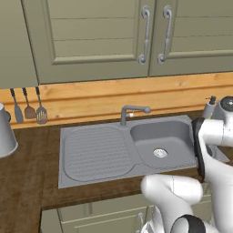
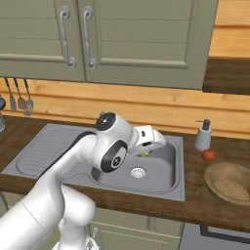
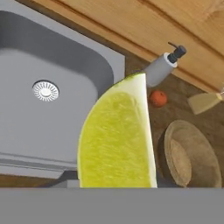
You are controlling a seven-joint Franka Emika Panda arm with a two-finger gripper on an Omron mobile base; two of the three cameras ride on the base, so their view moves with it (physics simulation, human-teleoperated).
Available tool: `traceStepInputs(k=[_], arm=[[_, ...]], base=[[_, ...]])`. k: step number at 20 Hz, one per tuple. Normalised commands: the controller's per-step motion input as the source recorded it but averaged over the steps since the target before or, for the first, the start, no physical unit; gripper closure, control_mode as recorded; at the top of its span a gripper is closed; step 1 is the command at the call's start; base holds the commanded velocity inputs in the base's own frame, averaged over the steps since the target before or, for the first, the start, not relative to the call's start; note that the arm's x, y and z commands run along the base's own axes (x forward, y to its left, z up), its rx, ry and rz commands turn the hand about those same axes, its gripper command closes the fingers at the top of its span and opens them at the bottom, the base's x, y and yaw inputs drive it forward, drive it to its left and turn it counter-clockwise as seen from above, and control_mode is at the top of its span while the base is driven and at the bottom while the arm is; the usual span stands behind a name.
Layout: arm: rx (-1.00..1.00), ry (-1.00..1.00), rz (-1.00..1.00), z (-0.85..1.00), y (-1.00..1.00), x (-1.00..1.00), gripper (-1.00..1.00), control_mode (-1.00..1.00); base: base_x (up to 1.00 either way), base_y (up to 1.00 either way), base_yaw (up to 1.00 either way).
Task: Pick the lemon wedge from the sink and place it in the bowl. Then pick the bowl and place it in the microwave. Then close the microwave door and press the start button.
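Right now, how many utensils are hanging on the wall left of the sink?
3: a grey spatula, a small spatula and a slotted turner, side by side on the wooden backsplash.

lemon wedge (image 3: 117, 138) looms between sink (image 3: 65, 74) and bowl (image 3: 192, 153).

Glossy white rounded arm (image 2: 73, 166) segments joined by black-ringed joint caps.

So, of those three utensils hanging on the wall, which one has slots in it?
The rightmost hanging utensil, nearest the grey metal sink. Its wide head is slotted; the plain middle spatula and the grey leftmost utensil look solid.
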Motion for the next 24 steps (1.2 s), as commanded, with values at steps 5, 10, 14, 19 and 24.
traceStepInputs(k=[5, 10, 14, 19, 24], arm=[[-0.06, 0.14, -0.15, 0.0, -0.59, 0.0, 1.0, -1.0], [0.0, 0.18, -0.12, 0.0, -0.84, 0.0, 1.0, -1.0], [0.14, 0.11, -0.01, 0.0, -1.0, 0.0, 1.0, -1.0], [0.18, 0.06, 0.0, 0.0, -0.95, 0.0, 1.0, -1.0], [0.2, 0.01, 0.0, 0.0, -0.74, 0.06, 1.0, -1.0]], base=[[0.0, 0.0, 0.0], [0.0, 0.0, 0.0], [0.0, 0.0, 0.0], [0.0, 0.0, 0.0], [0.0, 0.0, 0.0]])
